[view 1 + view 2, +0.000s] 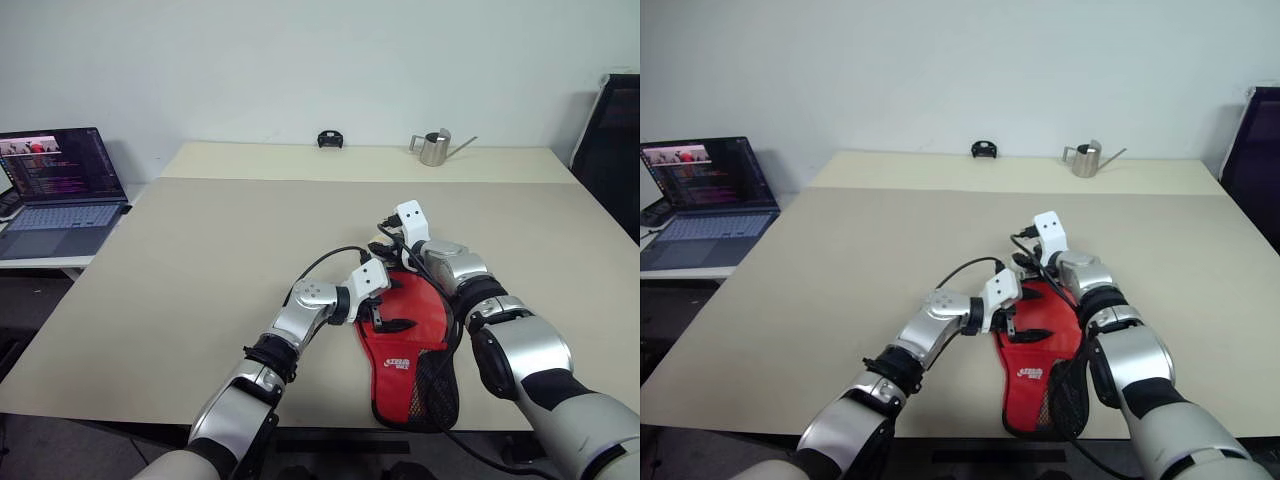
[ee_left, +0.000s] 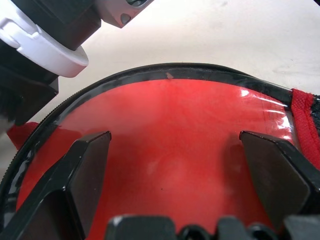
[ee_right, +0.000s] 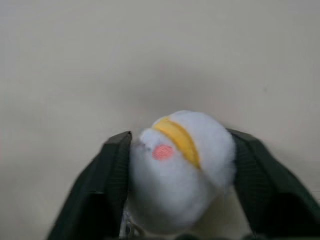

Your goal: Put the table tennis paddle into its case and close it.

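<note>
The case (image 1: 405, 345) lies flat on the beige table (image 1: 200, 260) near its front edge, red side up. Its long axis runs from the near edge away toward the far side: the narrow handle end, bearing the white logo and the black mesh pocket (image 1: 432, 388), points toward the robot, and the round end points away.

The left gripper (image 1: 385, 318) reaches in from the left across the round end. Its two black fingers (image 2: 87, 172) stand wide apart over the red surface, one to each side, with the case's black edging (image 2: 165, 72) curving beyond their tips; no grip on the fabric is seen.

The right gripper (image 1: 392, 240) sits at the far rim of the round end. In its wrist view the fingers (image 3: 112, 175) are closed part-way against a soft white ball-like tag (image 3: 182, 167) with a yellow band and a pink spot, held between them above the bare table.

A laptop (image 1: 60, 185) stands on a side table, left; a metal watering can (image 1: 437, 147) stands at the far edge.
</note>
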